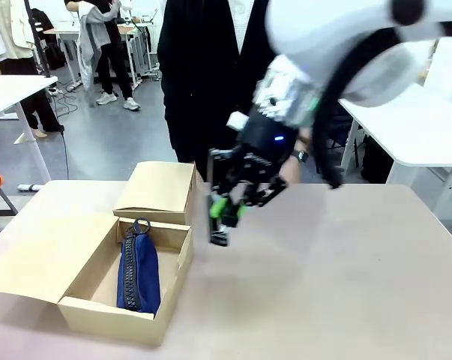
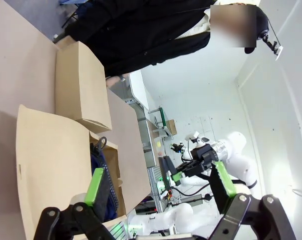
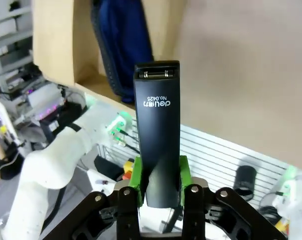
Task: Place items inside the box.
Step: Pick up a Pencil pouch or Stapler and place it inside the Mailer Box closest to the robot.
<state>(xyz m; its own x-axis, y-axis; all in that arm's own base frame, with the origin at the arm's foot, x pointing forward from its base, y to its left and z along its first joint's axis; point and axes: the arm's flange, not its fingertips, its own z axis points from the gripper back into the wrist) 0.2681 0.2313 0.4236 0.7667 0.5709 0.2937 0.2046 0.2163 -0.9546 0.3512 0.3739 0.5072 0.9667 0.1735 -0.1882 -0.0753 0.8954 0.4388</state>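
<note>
My right gripper [image 1: 229, 206] hangs over the table just right of the open cardboard box [image 1: 113, 319], shut on a black stapler [image 1: 220, 227]. In the right wrist view the stapler [image 3: 157, 130] stands upright between the green pads [image 3: 136, 180], and the box [image 3: 55, 45] lies beyond it. A navy zip pouch [image 1: 139, 274] lies lengthwise inside the box and also shows as the navy pouch [image 3: 123, 45]. My left gripper [image 2: 158, 182] is open with nothing between its fingers, and looks over the box [image 2: 50, 165] from its side, where the pouch [image 2: 98, 162] peeks out.
The box's lid is folded out to the left, and a second, closed box stands at the back. A person in a dark coat [image 1: 211, 82] stands at the far edge, one hand [image 1: 294, 161] behind my right arm. Bare tabletop [image 1: 338, 285] spreads to the right of the box.
</note>
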